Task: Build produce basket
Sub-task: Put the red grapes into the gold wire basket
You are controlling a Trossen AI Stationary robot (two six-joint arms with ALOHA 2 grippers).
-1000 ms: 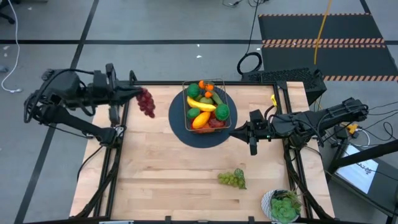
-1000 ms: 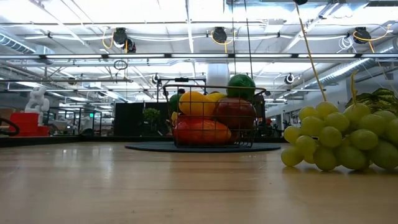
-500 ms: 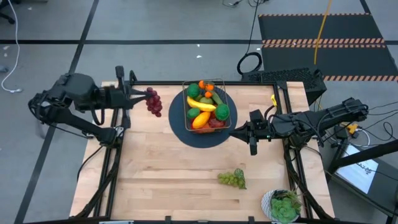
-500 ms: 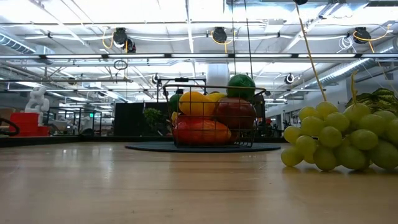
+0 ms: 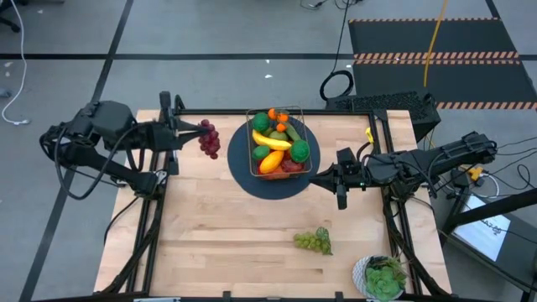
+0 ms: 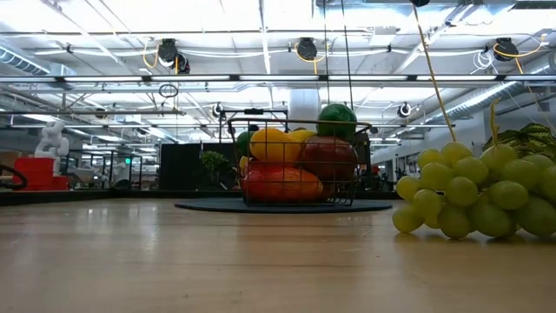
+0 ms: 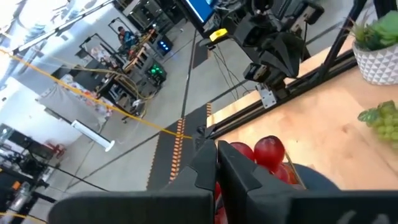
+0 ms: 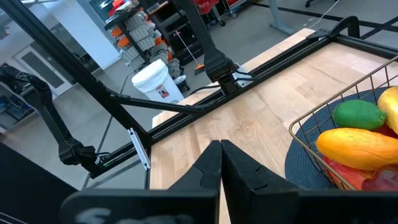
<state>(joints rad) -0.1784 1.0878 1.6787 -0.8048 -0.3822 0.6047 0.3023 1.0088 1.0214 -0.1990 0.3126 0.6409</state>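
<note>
The purple grapes (image 5: pixel 208 139) are held clamped in the left hand (image 5: pixel 195 132) above the table (image 5: pixel 218 226), just left of the nearly full basket (image 5: pixel 281 143), toward which they must be carried rightward, while the closed right hand (image 5: pixel 340 195) is parked at the basket's other side.

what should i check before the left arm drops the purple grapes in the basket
1. Grip: left hand shut on the purple grapes - ok.
2. Position: grapes beside the basket, not above it - not ok.
3. Room inside: basket heaped with produce - cannot tell.
4. Right hand shut, beside the mat, off the path - ok.
5. Green grapes on the table, outside the basket - not ok.
</note>
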